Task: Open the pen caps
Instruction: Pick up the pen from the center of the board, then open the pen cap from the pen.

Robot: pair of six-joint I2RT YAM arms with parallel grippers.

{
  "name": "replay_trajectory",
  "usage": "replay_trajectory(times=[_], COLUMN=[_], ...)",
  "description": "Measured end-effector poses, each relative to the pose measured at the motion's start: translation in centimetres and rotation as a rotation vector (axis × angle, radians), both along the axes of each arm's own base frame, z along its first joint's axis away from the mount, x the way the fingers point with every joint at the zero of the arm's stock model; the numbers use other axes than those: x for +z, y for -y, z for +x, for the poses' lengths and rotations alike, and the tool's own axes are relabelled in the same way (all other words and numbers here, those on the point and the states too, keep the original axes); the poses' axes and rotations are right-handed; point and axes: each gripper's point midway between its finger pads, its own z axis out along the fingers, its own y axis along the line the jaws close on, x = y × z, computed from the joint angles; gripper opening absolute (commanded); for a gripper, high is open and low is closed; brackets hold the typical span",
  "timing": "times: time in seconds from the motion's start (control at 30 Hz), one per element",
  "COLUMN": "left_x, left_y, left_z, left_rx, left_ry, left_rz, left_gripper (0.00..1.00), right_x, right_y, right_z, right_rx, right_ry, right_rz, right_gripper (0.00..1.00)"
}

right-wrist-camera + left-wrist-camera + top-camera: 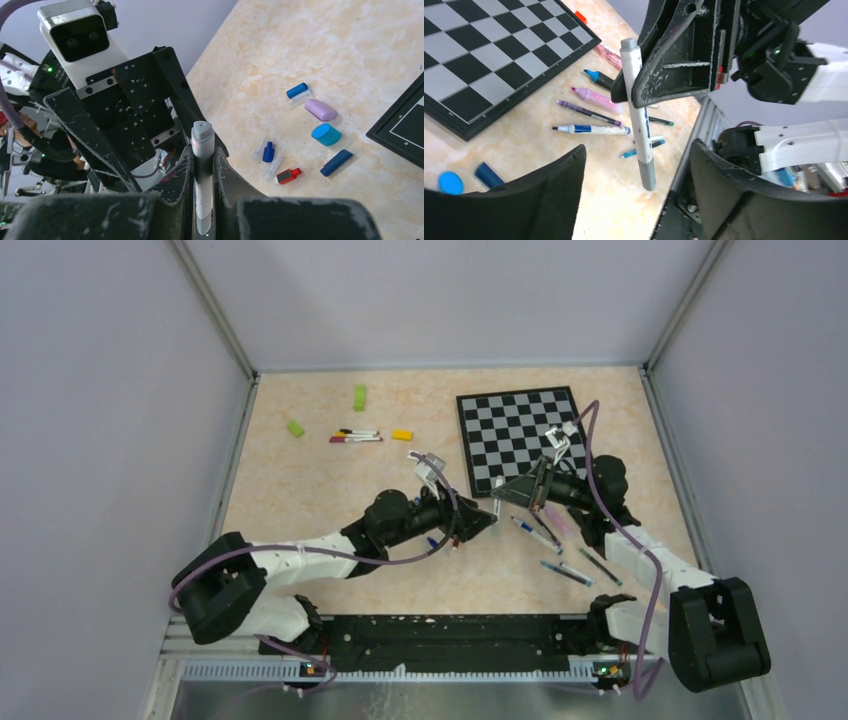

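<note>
The right gripper (202, 159) was clamped on a white pen (640, 125) with grey ends and held it off the table (300, 490). The left gripper (638, 148) was wide open. The pen's lower end showed between its jaws and touched neither. Loose caps (326, 134) in blue, lilac and red lay on the table beside the chessboard (484, 65). Other pens (591, 129) lay near the board's corner, below the right gripper.
</note>
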Motion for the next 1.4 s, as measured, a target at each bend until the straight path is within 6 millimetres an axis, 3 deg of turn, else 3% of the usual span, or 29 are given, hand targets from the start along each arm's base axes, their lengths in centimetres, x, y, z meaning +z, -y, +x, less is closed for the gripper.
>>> replay_trajectory(times=[0.07, 0.27, 0.57, 0.87, 0.9, 0.97, 1.0, 1.27, 1.4], left_x=[0.0, -1.8, -3.2, -2.4, -2.2, -2.1, -2.0, -2.2, -0.3], left_y=[-0.8, -2.2, 0.2, 1.9, 2.1, 2.3, 2.4, 2.7, 2.7], left_z=[-0.5, -2.0, -3.1, -3.6, -3.6, -3.7, -3.7, -3.7, -2.1], left_rx=[0.0, -0.03, -0.171, -0.252, -0.257, -0.268, -0.274, -0.287, -0.238], left_ry=[0.019, -0.003, -0.08, -0.121, -0.121, -0.126, -0.132, -0.159, -0.12], left_rz=[-0.015, -0.059, -0.108, -0.171, -0.176, -0.182, -0.185, -0.197, -0.251], left_gripper=[0.99, 0.98, 0.73, 0.36, 0.3, 0.06, 0.0, 0.0, 0.0], right_x=[0.2, 0.9, 1.1, 1.1, 1.1, 1.1, 1.1, 1.3, 3.4], right_y=[-0.1, -0.2, -0.3, -0.3, -0.3, -0.3, -0.3, -0.1, -0.5], right_z=[-0.3, -0.9, -1.1, -1.1, -1.1, -1.1, -1.1, -0.8, 1.0], right_rx=[0.018, 0.053, 0.061, 0.06, 0.06, 0.06, 0.061, 0.071, 0.131], right_ry=[0.004, 0.022, 0.017, 0.016, 0.016, 0.016, 0.015, 0.038, 0.061], right_rz=[0.005, 0.022, 0.031, 0.031, 0.031, 0.031, 0.032, 0.021, 0.0], right_gripper=[0.0, 0.0, 0.0, 0.0, 0.0, 0.0, 0.0, 0.0, 0.0])
